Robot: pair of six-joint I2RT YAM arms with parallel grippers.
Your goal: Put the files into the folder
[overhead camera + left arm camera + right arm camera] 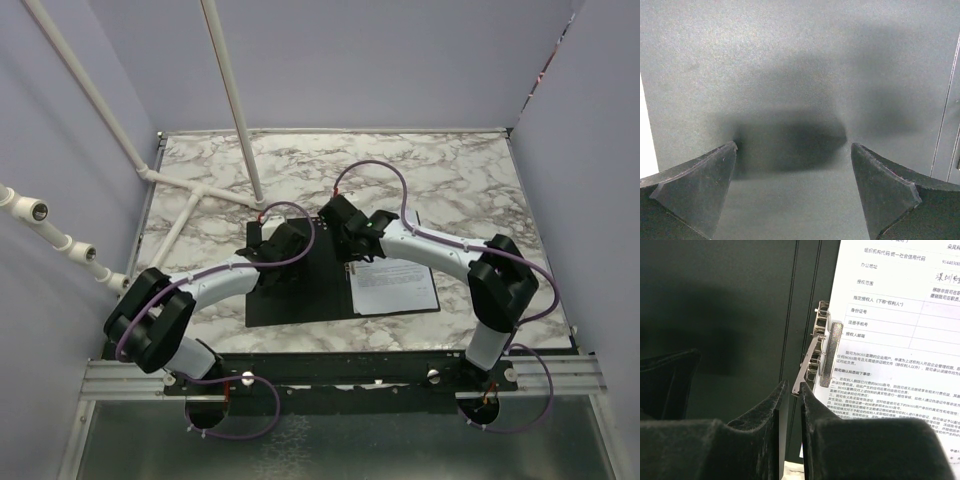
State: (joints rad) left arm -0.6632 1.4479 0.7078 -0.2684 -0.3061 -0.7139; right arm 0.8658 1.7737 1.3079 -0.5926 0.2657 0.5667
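The folder [300, 300] lies open on the table, black inside up. The files [395, 288] lie on its right half, white sheets with black text; in the right wrist view the files [890, 330] sit beside the silver clip [822, 340] at the spine. My right gripper [794, 387] is shut on the tip of the clip's raised metal lever; from above it [352, 248] sits at the folder's top middle. My left gripper [792, 150] is open and empty, fingers spread close over the folder's bare left half [790, 60], at the upper left of the folder [272, 262].
The marble table [450, 170] is walled on three sides by lilac panels. White pipes [230, 100] slant down onto the table's back left. A pale strip [645, 150] shows past the folder's left edge.
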